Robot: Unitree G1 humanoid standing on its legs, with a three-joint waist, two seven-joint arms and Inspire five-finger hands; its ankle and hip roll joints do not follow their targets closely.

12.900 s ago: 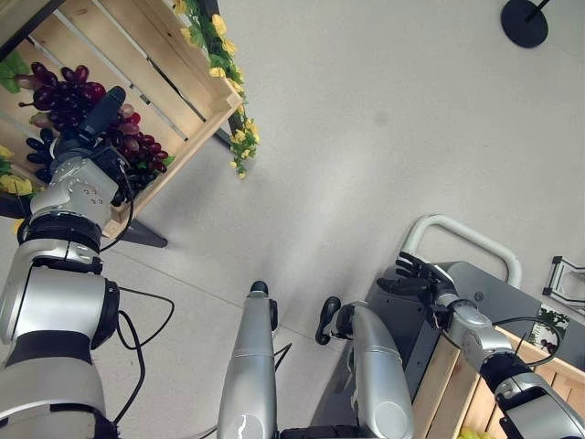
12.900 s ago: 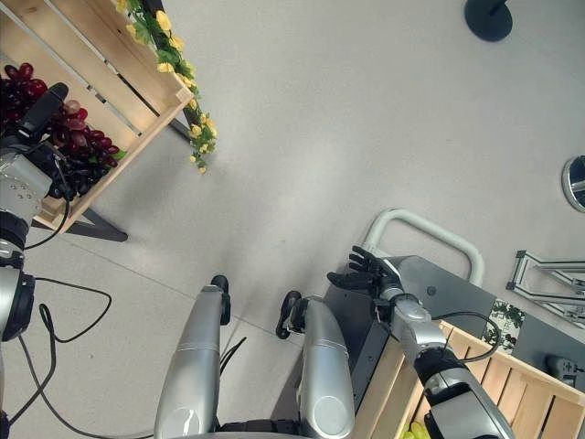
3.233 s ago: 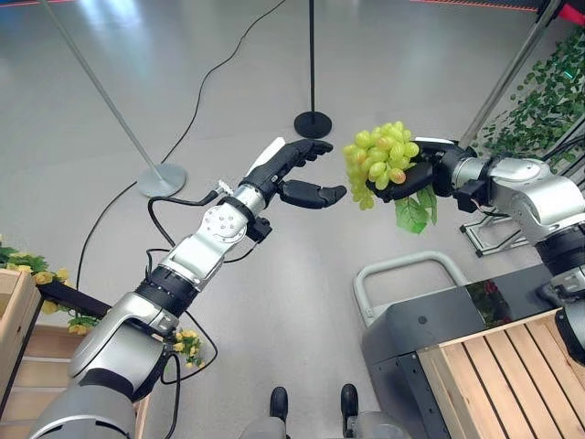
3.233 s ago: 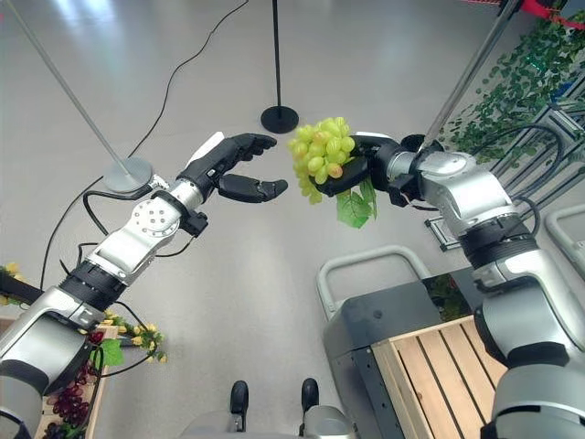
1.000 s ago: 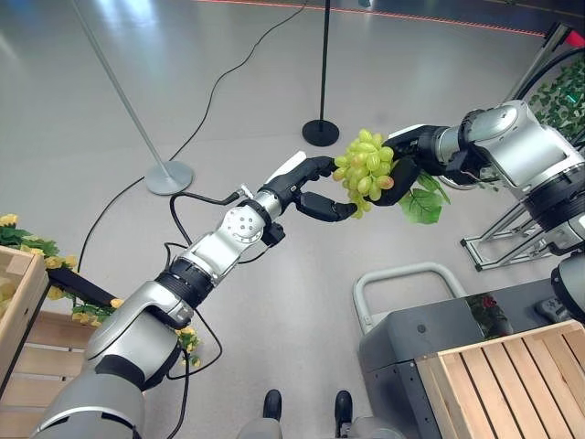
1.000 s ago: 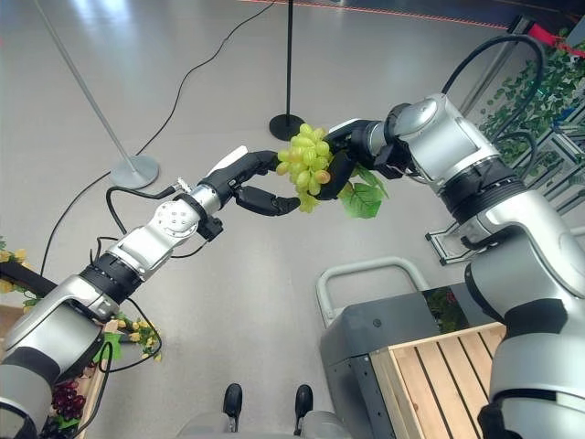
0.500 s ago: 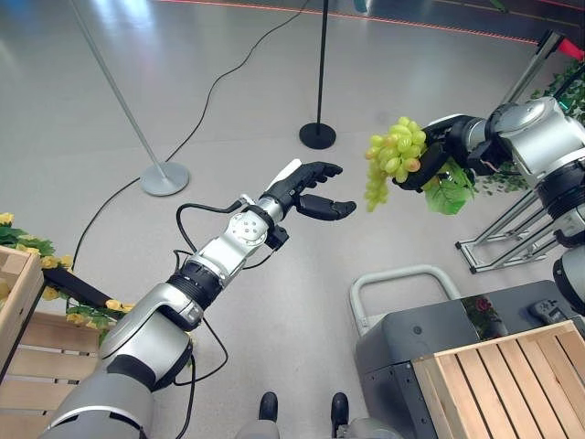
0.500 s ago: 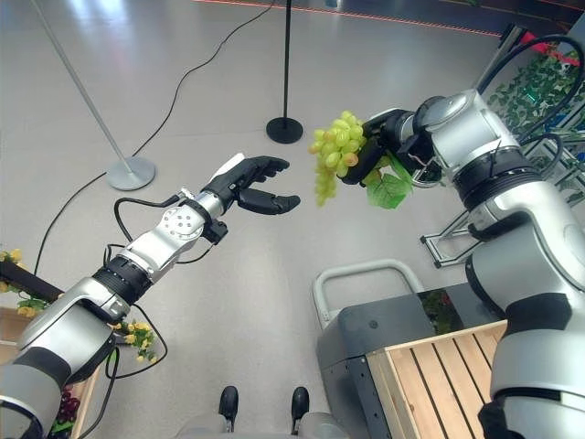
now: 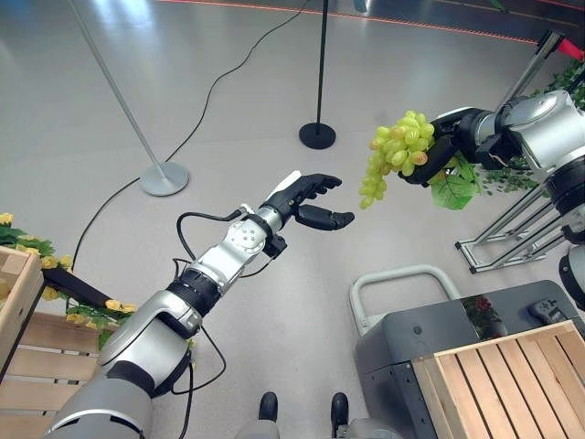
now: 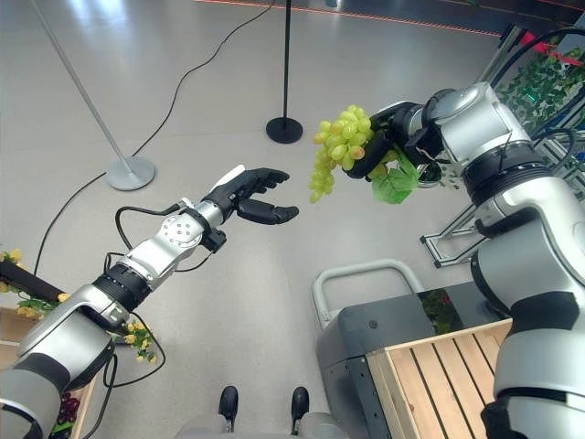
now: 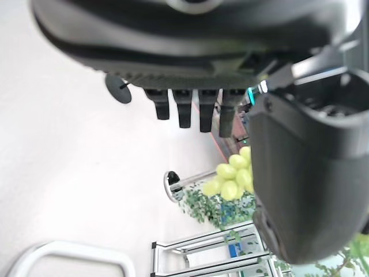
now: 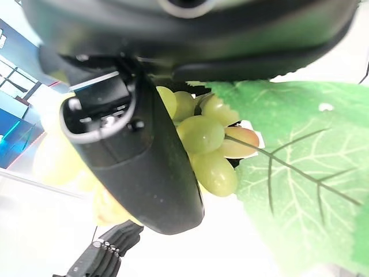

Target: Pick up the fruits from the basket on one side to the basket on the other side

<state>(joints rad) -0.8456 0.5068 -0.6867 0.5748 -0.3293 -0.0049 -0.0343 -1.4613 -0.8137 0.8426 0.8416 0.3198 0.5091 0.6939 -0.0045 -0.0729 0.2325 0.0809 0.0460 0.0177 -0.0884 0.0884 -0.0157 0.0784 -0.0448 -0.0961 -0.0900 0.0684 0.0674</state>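
A bunch of green grapes [image 9: 393,154] with a green leaf [image 9: 450,188] hangs in the air, my right hand [image 9: 437,139] shut round its top. In the right wrist view the grapes [image 12: 203,137] and the leaf [image 12: 294,173] sit against the thumb [image 12: 138,167]. My left hand [image 9: 306,201] is stretched out to the left of the bunch and a little lower, open and empty, with a gap between its fingertips and the lowest grapes. In the left wrist view the grapes [image 11: 230,176] hang beyond the fingers [image 11: 190,107].
A wooden crate [image 9: 498,384] sits on a grey cart with a white handle [image 9: 402,279] at the lower right. Another crate edged with yellow flowers [image 9: 18,302] is at the lower left. Two stanchion bases [image 9: 165,178] [image 9: 317,135] stand on the floor, and a metal rack [image 9: 512,229] stands at right.
A second ago my left hand touched the bunch. The right hand has since carried the grapes off to the right, and the left hand has sunk a little, empty.
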